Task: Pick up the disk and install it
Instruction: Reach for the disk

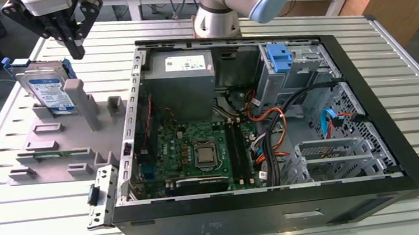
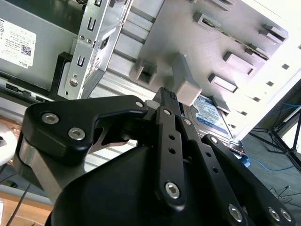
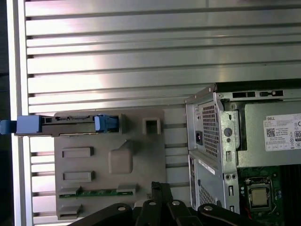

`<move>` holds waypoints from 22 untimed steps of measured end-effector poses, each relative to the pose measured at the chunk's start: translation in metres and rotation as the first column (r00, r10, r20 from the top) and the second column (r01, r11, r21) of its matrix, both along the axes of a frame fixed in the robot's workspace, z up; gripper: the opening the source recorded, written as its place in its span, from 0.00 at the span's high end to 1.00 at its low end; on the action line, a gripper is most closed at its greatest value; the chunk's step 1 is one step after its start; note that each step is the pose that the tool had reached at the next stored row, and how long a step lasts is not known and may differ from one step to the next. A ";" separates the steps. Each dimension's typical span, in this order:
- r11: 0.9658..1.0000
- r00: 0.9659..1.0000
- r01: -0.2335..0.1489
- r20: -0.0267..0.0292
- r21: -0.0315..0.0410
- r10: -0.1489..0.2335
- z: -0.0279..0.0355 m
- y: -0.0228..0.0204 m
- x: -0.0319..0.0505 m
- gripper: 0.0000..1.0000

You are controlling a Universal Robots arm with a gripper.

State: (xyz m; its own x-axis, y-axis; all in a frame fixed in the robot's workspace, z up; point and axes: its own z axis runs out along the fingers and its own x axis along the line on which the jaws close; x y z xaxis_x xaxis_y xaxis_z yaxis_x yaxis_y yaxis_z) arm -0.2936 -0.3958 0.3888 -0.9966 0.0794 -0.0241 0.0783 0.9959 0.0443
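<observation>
— What is the biggest thing here?

— The table (image 1: 45, 220). It is shiny metal, made of long flat slats with thin grooves between them. A big case (image 1: 392, 153) lies on it, open on top. The case has black edges and bare grey metal walls.

— What is inside the case?

— A grey metal box (image 1: 179, 69) with a white label sits at the far end. A flat green board (image 1: 197, 152) covers the floor, with a silver square in the middle. Orange and black wires curl beside the board.

— And outside the case?

— On the exterior view's left of the case lies a flat grey plastic rack (image 1: 54, 146). It looks dull and smooth, with little blocks and slots sticking up. It sits just beside the case wall.

— Where is the disk?

— The disk (image 1: 46, 88) stands on its edge in the rack, at the corner far from the case. It is a thin silver slab with a white and blue label. A blue plastic frame goes around it. In the first wrist view it (image 3: 70, 123) shows as a thin strip with blue ends.

— What about the gripper?

— The gripper (image 1: 77, 49) is black, with hard metal links and round bolts. It hangs over the rack, outside the case, near the disk but not touching it. Its two fingers are pressed together, and they hold nothing.
</observation>
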 end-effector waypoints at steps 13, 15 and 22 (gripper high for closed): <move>1.000 1.000 0.000 -0.015 0.000 0.000 -0.0003 0.0000 0.0000 0.89; 1.000 1.000 0.000 -0.015 0.000 0.000 -0.0003 0.0000 -0.0003 0.89; 1.000 1.000 0.001 -0.015 0.000 -0.001 -0.0010 0.0001 -0.0075 0.89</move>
State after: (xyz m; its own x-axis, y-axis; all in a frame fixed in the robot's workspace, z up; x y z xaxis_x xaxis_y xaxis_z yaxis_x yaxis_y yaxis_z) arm -0.3011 -0.3958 0.3878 -0.9967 0.0800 -0.0094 0.0796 0.9959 0.0432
